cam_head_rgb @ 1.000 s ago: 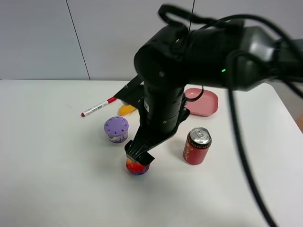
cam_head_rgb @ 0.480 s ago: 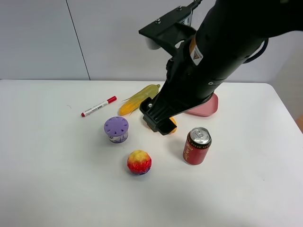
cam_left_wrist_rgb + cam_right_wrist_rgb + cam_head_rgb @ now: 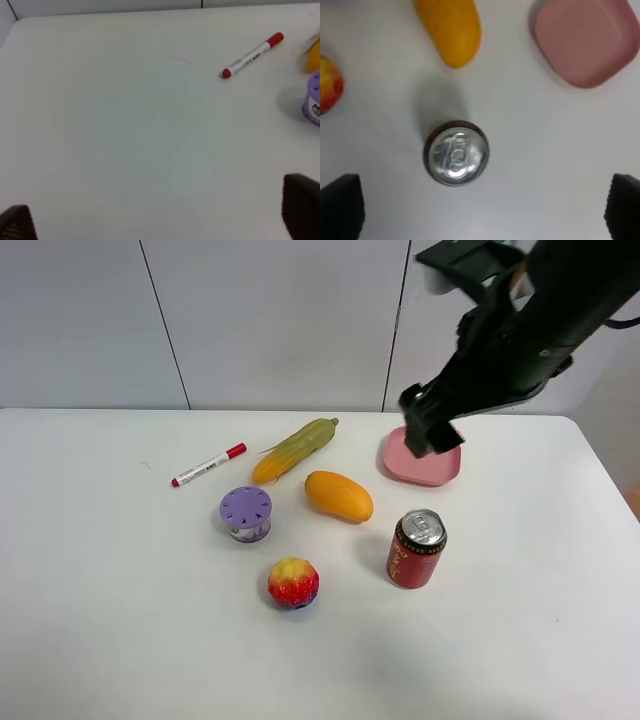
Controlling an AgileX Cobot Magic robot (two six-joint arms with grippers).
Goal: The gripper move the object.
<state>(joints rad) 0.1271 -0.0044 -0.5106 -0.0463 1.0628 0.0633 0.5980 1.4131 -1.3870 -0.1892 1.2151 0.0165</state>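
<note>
The object, a small round ball-like fruit (image 3: 293,583), mottled red and yellow, lies alone on the white table in front of the middle. Its edge also shows in the right wrist view (image 3: 329,84). My right gripper (image 3: 432,425) hangs high above the pink dish, far to the back right of the fruit. Its jaws are wide apart and empty in the right wrist view (image 3: 482,207), above the red can (image 3: 456,153). My left gripper (image 3: 160,215) is open and empty over bare table; it is out of the exterior view.
A red soda can (image 3: 416,548) stands right of the fruit. An orange mango (image 3: 339,495), a corn cob (image 3: 295,449), a purple-lidded pot (image 3: 246,513), a red-capped marker (image 3: 208,465) and a pink dish (image 3: 425,462) lie behind it.
My right gripper was down on the fruit, then let go and rose up and away to the back right. The fruit stays on the table.
</note>
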